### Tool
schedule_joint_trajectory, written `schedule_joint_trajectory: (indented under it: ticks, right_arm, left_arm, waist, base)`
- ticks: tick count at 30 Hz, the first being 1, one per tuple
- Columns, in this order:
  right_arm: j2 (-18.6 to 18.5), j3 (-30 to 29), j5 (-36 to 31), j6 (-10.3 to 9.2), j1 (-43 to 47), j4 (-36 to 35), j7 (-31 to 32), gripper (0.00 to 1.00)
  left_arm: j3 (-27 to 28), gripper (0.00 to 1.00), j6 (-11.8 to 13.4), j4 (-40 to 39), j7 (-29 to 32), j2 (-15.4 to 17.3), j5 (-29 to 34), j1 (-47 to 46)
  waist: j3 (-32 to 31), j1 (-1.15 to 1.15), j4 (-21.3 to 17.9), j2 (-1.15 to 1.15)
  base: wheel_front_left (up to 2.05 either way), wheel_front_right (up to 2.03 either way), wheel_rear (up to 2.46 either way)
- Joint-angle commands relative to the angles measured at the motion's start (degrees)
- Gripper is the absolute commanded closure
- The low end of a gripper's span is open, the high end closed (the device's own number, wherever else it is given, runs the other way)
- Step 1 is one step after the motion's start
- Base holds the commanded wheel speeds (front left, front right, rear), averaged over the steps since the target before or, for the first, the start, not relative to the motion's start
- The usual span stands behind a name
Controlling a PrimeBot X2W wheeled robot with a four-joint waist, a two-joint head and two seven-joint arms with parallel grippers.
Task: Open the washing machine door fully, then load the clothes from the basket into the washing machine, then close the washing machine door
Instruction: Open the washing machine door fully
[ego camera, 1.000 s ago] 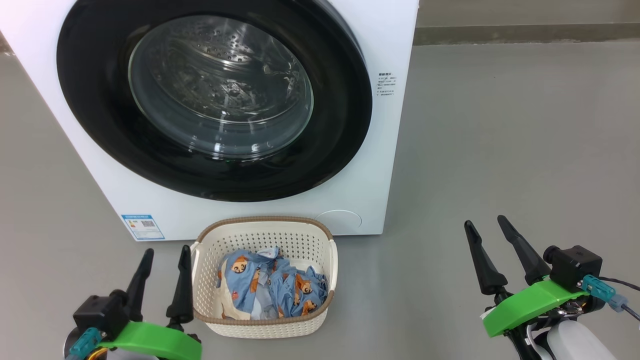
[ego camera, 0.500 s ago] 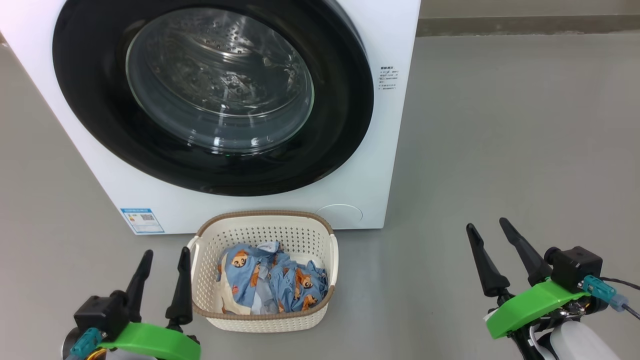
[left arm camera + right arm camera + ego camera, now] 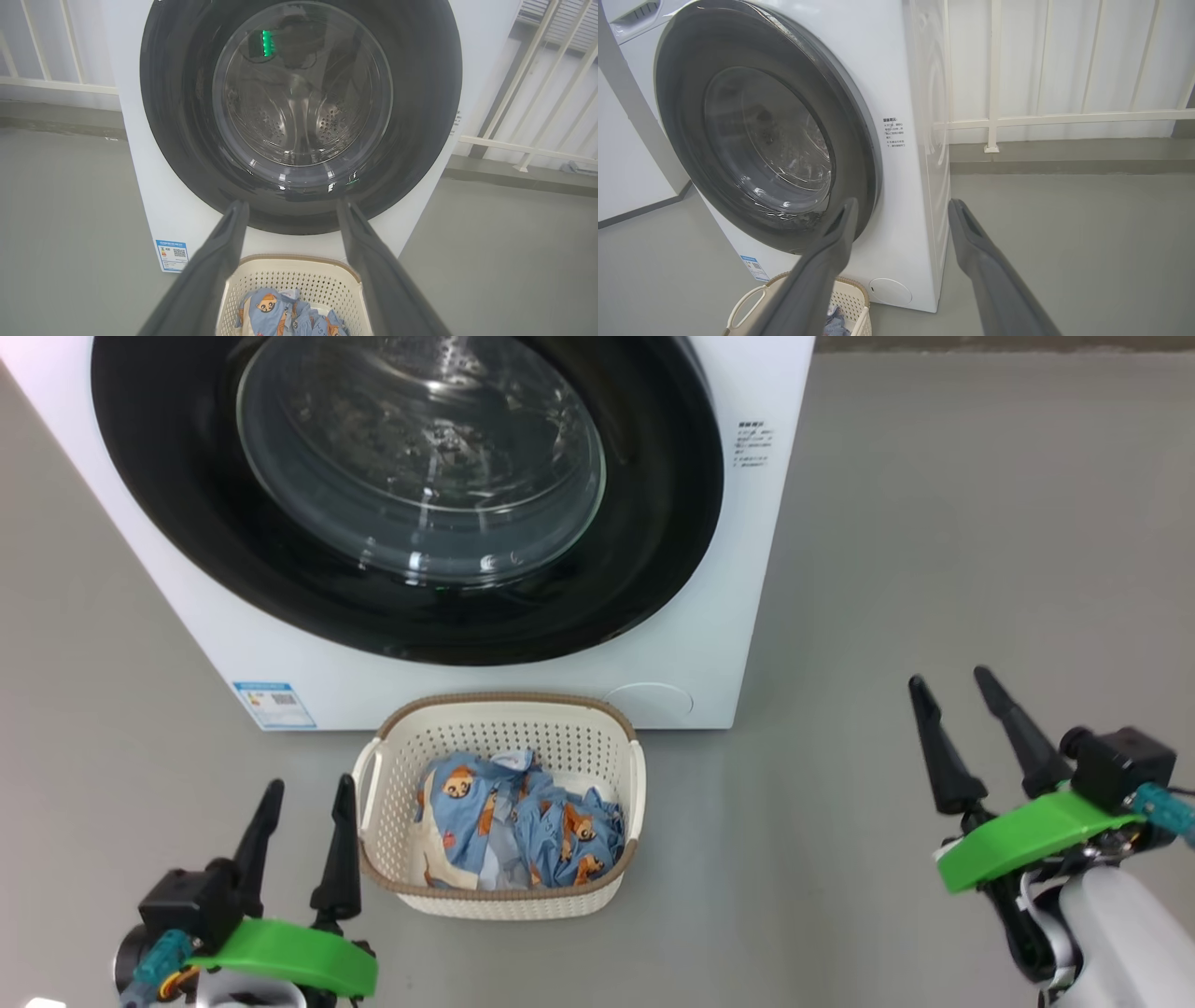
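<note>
The white washing machine (image 3: 695, 663) stands with its round black washing machine door (image 3: 653, 523) shut flush. The door looks rigid and glossy, probably slick. No handle is discernible, so its right edge seems the likeliest hold. Just in front, the basket (image 3: 504, 702) holds the clothes (image 3: 523, 821), soft and light, best pinched at a raised fold. The left gripper (image 3: 310, 784) and right gripper (image 3: 950, 677) hover empty, fingers apart.

Grey floor (image 3: 934, 523): two items standing.
Upper left, the washing machine (image 3: 672, 653); lower centre, the basket (image 3: 504, 907), just beside its base.
</note>
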Motion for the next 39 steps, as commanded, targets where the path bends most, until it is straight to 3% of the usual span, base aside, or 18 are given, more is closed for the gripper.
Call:
schedule_joint_trajectory:
  ticks: [1, 2, 3, 8, 21, 39]
  right_arm:
    - [-1.3, 0.4, -0.1, 0.26, -2.5, -1.1, -0.7, 0.0]
    - [-1.6, 0.2, 0.0, 0.26, -3.0, -1.0, -0.7, 0.09]
    - [-1.9, 0.0, 0.2, 0.26, -3.5, -0.9, -0.7, 0.46]
    - [-3.0, -2.3, 1.0, 0.26, -6.4, -0.1, -0.7, 1.0]
    - [-6.5, -0.3, 14.4, 0.26, -16.4, 2.7, -0.1, 1.0]
    - [-12.2, 2.6, 48.2, 0.26, -33.4, 0.2, 11.0, 1.0]
  left_arm:
    - [2.2, 0.0, 0.4, -2.2, -0.8, 0.8, 0.8, -2.7]
    - [2.3, 0.0, 0.3, -2.4, -0.8, 0.7, 0.9, -2.9]
    - [2.3, 0.0, 0.3, -2.6, -0.8, 0.7, 0.9, -3.0]
    - [2.8, 0.0, 0.1, -3.2, -0.8, 0.7, 1.2, -3.6]
    - [3.6, 0.0, -0.4, -3.9, -0.8, 0.3, 1.3, -5.5]
    - [5.4, 0.0, -1.0, -4.8, -0.8, -1.2, 1.0, -7.7]
  waist:
    - [1.3, 0.0, 0.9, 0.0]
    - [1.7, 0.0, 1.1, 0.0]
    - [2.0, 0.0, 1.3, 0.0]
    - [3.9, 0.0, 2.3, 0.0]
    - [8.7, 0.0, 4.7, 0.0]
    - [16.2, 0.0, 8.2, 0.0]
  base:
    - [0.0, 0.0, 0.0]
    - [0.0, 0.0, 0.0]
    - [0.0, 0.0, 0.0]
    - [0.0, 0.0, 0.0]
    - [0.0, 0.0, 0.0]
    - [0.0, 0.0, 0.0]
